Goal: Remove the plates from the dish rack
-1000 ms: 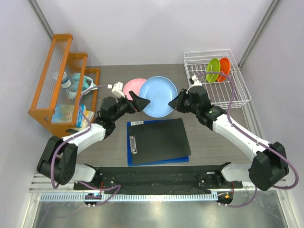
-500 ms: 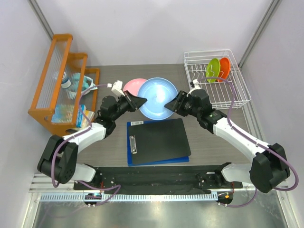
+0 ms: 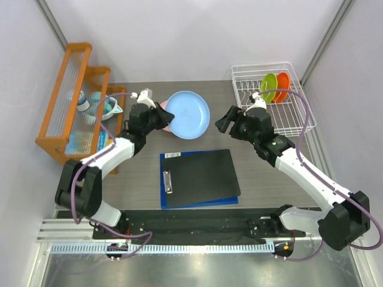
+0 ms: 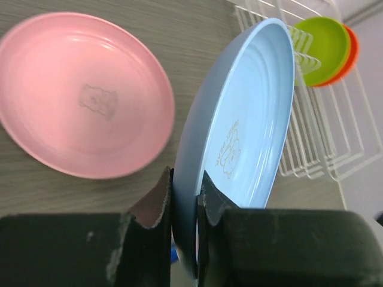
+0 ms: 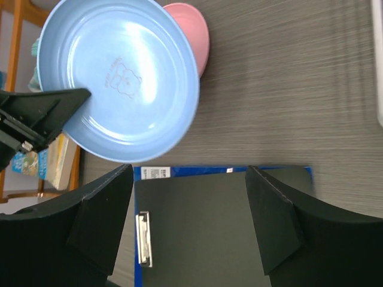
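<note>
Grey wood-grain counter [image 3: 251, 179] between white walls [image 3: 197, 36]: we see the left end effector [image 4: 184, 179] clamping a round light-blue plastic plate [image 3: 187, 115], the right end effector [image 5: 188, 173] spread wide, empty.

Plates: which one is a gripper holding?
The light blue plate, pinched by the left gripper; the pink plate lies flat, green and orange stand racked.

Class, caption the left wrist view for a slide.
Left gripper clamps the light blue plate; pink plate lies on the table; green plate and orange plate stand in the dish rack.
</note>
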`<state>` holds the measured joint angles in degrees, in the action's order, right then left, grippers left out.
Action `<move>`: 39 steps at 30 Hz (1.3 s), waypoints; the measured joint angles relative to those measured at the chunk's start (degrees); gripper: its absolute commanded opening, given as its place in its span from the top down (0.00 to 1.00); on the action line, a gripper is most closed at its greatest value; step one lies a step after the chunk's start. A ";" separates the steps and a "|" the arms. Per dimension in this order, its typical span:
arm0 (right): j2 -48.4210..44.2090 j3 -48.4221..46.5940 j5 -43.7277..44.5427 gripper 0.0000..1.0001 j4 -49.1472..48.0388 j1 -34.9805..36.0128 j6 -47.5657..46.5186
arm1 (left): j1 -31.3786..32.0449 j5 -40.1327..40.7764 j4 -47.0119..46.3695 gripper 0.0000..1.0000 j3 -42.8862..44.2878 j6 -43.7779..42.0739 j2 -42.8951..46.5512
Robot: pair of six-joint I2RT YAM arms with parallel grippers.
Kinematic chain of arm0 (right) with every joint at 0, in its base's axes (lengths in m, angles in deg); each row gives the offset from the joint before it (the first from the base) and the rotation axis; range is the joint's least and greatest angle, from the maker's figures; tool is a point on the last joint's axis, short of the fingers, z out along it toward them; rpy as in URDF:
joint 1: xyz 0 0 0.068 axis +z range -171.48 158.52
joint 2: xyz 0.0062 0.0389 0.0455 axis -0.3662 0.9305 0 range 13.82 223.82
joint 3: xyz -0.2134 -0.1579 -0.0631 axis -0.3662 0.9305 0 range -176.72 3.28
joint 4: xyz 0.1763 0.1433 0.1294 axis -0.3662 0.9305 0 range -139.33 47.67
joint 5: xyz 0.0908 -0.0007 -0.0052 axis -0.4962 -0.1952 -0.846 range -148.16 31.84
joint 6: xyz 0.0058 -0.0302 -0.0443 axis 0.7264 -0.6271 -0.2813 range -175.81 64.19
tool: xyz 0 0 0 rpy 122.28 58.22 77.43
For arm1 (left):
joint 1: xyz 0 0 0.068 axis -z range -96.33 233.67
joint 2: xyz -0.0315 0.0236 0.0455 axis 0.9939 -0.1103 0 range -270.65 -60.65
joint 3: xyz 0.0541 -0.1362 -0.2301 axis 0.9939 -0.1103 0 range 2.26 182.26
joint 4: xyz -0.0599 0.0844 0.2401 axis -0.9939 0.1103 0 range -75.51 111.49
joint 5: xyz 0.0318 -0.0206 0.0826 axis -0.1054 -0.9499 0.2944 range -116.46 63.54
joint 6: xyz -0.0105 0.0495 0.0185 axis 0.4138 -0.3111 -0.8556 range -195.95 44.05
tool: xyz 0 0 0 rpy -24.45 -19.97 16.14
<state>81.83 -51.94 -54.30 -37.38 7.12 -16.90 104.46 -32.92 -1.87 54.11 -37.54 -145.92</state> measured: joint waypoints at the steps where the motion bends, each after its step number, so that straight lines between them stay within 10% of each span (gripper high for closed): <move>1: -0.26 0.00 0.59 0.18 0.33 -0.24 -0.37 | -0.92 0.04 0.52 1.00 1.46 -0.15 -1.62; 19: 6.03 0.00 0.72 0.18 1.44 -4.28 -3.10 | -10.69 -5.33 1.99 0.98 17.73 2.84 -27.54; 28: 6.38 0.00 -1.09 0.17 0.90 -6.51 -3.72 | -10.82 -6.82 0.98 0.03 18.32 3.08 -29.11; 39: 11.37 -11.89 12.48 0.15 6.69 -11.02 -11.58 | -10.82 -6.99 4.90 0.01 15.50 0.98 -21.94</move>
<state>93.20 -63.83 -41.82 -30.69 -3.90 -28.48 93.64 -39.91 3.02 69.61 -36.55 -167.87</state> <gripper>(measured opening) 0.849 0.994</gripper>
